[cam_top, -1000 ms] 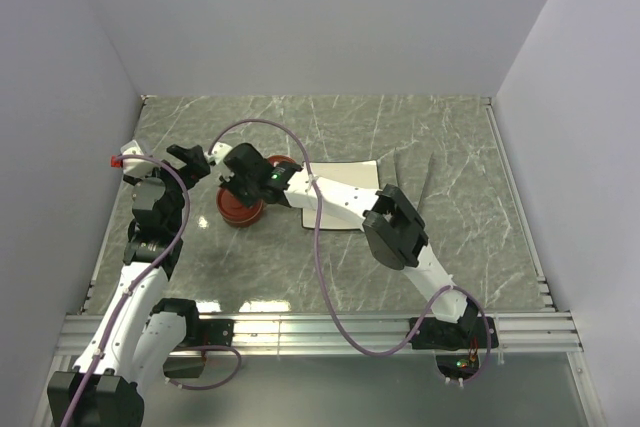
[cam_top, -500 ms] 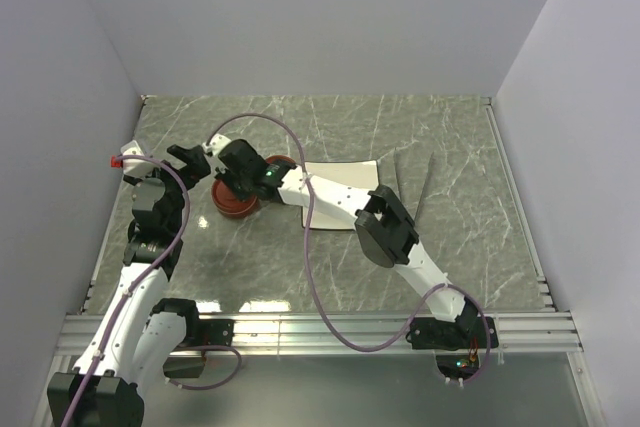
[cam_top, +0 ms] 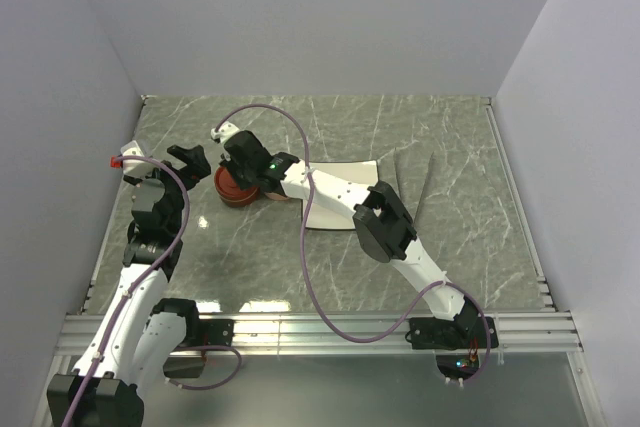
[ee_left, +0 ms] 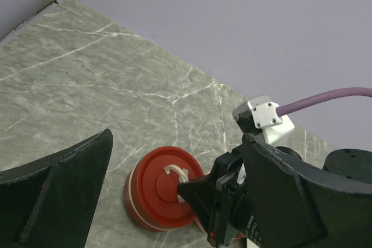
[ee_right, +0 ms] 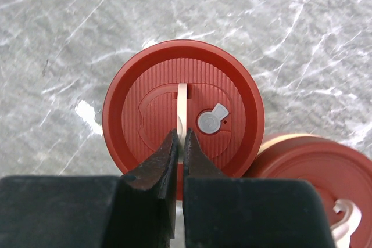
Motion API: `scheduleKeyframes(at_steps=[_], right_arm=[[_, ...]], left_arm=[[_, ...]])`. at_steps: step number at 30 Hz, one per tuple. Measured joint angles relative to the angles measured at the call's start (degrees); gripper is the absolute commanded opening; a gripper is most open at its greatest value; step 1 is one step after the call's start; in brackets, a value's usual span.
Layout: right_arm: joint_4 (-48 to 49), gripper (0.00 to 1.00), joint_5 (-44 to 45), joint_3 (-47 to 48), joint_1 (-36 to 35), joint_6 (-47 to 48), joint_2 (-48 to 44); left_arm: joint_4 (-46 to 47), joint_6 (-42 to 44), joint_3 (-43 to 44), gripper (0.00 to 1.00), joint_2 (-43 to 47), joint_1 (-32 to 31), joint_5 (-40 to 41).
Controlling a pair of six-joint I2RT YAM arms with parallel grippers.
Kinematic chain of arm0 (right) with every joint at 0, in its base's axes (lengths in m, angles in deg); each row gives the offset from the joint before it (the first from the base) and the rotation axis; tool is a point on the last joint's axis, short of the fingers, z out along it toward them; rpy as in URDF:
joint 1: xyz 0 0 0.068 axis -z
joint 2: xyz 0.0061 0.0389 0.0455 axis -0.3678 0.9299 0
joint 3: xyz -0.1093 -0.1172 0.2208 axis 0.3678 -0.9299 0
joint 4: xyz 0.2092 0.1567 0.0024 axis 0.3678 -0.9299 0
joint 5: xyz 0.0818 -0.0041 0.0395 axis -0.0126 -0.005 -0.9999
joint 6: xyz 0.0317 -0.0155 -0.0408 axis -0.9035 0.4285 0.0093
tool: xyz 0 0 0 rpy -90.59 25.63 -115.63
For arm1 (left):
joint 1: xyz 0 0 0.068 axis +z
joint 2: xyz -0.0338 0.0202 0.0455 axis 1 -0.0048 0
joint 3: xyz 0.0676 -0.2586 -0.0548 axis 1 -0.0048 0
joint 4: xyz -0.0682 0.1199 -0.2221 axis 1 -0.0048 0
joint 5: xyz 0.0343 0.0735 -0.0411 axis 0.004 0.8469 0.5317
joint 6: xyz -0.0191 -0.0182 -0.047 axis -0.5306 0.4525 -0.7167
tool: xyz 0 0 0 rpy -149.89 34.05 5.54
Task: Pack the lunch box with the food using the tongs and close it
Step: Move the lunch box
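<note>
While the right gripper (ee_right: 181, 135) is clenched on the white handle (ee_right: 182, 100) of a red lid (ee_right: 232, 97) directly beneath it, the left gripper (ee_left: 177, 137) stands released nearby. The tongs (cam_top: 427, 182) lie on the surface (cam_top: 480, 247), well right of both grippers, beyond the white plate (cam_top: 350, 169).

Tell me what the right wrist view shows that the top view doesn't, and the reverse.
Right wrist only: the right pincer shut on the white handle of a red lid, the lid's grey vent, and the curved handle of a second lid. Top only: the tongs lying beside the white plate, and the open left pincer. Both: the red lid under the right pincer, on the marble table.
</note>
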Motion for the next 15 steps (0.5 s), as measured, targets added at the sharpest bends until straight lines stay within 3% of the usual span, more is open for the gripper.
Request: scheduleKeyframes(at_steps=[12, 13, 14, 15], right_arm=[[2.1, 0.02, -0.3, -0.3, 0.5, -0.1, 0.3], [2.2, 0.04, -0.5, -0.3, 0.5, -0.1, 0.3], [2.3, 0.15, -0.8, -0.3, 0.6, -0.1, 0.3], [2.3, 0.19, -1.0, -0.3, 0.7, -0.2, 0.3]], left_arm=[[0.0, 0.0, 0.0, 0.99, 0.0, 0.0, -0.1], [0.0, 0.0, 0.0, 0.99, 0.0, 0.0, -0.1], [0.0, 0.0, 0.0, 0.99, 0.0, 0.0, -0.1], [0.0, 0.0, 0.0, 0.99, 0.0, 0.0, -0.1]])
